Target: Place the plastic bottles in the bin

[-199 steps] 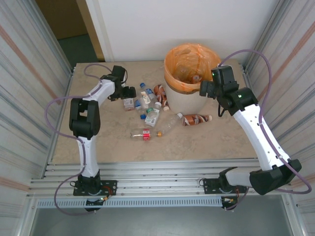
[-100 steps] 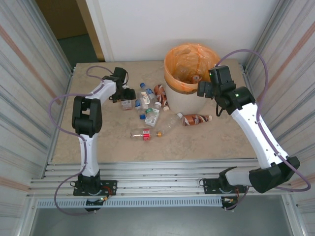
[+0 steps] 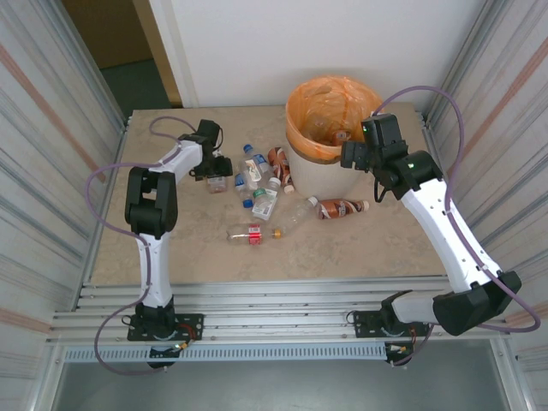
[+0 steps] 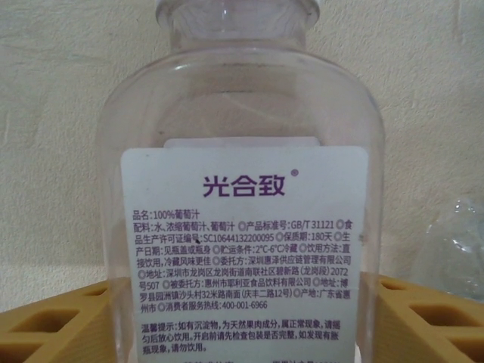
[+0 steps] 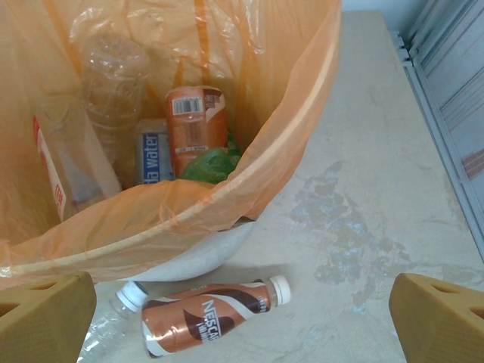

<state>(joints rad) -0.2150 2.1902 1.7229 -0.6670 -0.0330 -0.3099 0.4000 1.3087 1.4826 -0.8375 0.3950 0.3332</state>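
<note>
**Q:** What is the left end effector point(image 4: 249, 321) doing?

**A:** Its yellow fingers point(image 4: 53, 321) stand apart, either side of a clear plastic bottle with a white printed label point(image 4: 242, 189). I cannot tell whether they touch it. In the top view this bottle lies on the beige bench point(image 3: 342, 248), at the left of a loose cluster of plastic bottles point(image 3: 261, 184).

**Q:** And the right end effector point(image 5: 242, 302)?

**A:** Its fingers are spread wide, holding nothing, above the rim of the round cream bin lined with an orange bag point(image 5: 287, 144). Several bottles point(image 5: 197, 125) lie inside. A brown-labelled, white-capped bottle point(image 5: 204, 318) lies on the bench at the bin's base.
</note>
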